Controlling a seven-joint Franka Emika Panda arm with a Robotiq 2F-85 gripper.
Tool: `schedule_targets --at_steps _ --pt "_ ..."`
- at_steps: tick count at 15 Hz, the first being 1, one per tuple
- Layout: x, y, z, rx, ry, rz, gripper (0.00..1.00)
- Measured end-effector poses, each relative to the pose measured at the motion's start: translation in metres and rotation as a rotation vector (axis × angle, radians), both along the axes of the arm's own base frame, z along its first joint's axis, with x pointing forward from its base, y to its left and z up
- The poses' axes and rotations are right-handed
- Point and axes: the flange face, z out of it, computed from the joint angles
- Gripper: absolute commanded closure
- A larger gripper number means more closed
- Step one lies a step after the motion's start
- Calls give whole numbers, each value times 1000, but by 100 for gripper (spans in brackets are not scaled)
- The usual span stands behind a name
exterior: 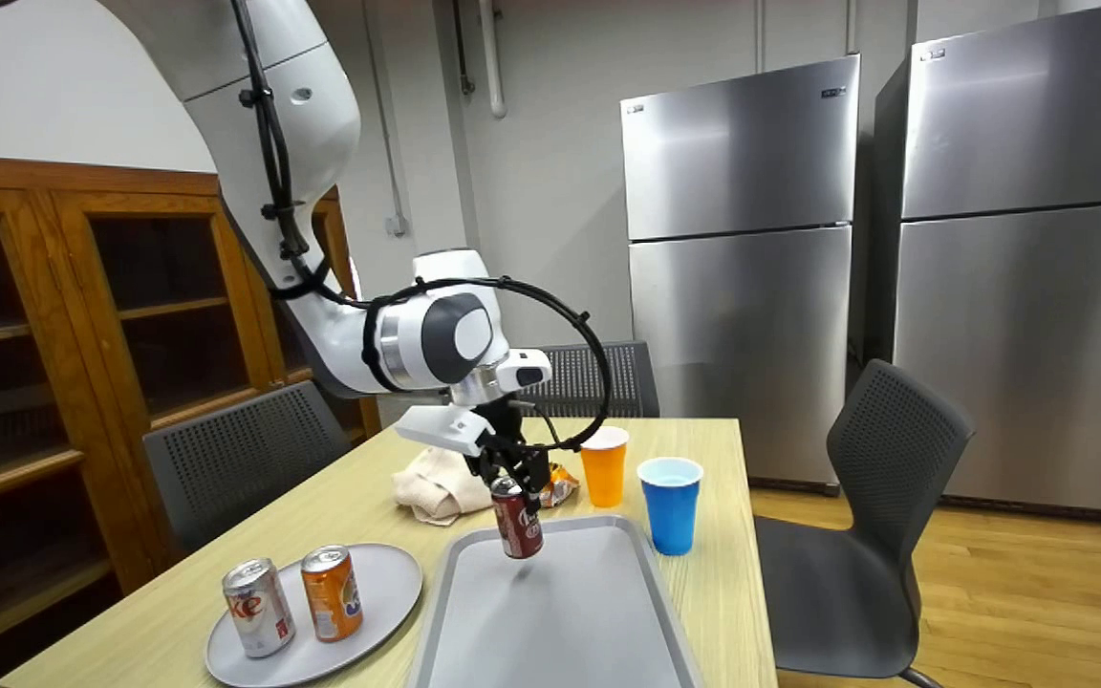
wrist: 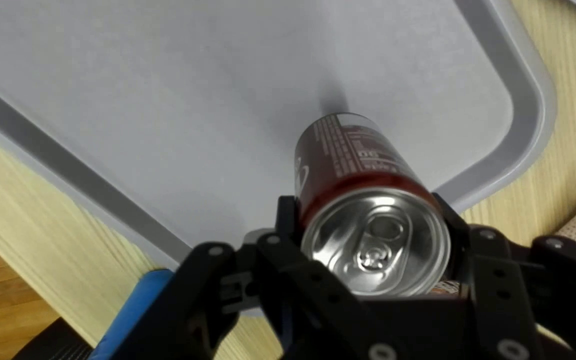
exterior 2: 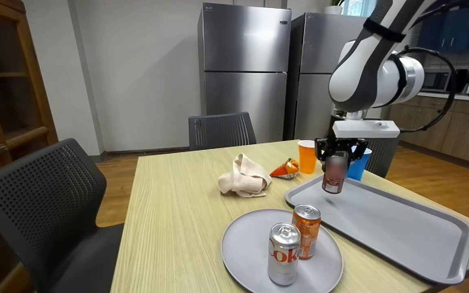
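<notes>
A pale table (exterior 2: 177, 195) holds everything. A gray tray (exterior 2: 401, 228) lies along one of its edges. A round gray plate (exterior 2: 246, 240) sits just beside one long edge of the tray. The black gripper (wrist: 368, 215) squeezes a dark red can from both sides. A crumpled tan towel (exterior 2: 244, 179) lies past the tray's short edge, near a corner. An orange cup (exterior: 605, 468) stands past that same edge. A blue cup (exterior: 672, 511) stands by the next corner. The dark red can (exterior: 520, 531) hangs just over the tray, near that short edge. A silver can (exterior: 259, 612) and an orange can (exterior: 331, 594) stand on the plate. A little shiny snack bag (exterior 2: 287, 167) lies between towel and orange cup.
</notes>
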Motion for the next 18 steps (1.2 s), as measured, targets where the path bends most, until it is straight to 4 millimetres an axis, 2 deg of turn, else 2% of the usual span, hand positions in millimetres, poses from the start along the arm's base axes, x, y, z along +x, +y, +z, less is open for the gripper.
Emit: schedule_targets --at_steps 5,9,15,16,17,18 --pt "-5 -39 -4 2 8 -43 62" --pt "-4 -61 -14 -8 21 -78 62" --pt "5 -77 -31 -26 36 -96 62" --pt "7 -78 -33 -27 37 -97 12" --pt "8 -78 -34 -28 38 -96 11" --pt "9 -79 -35 -29 37 -96 5"
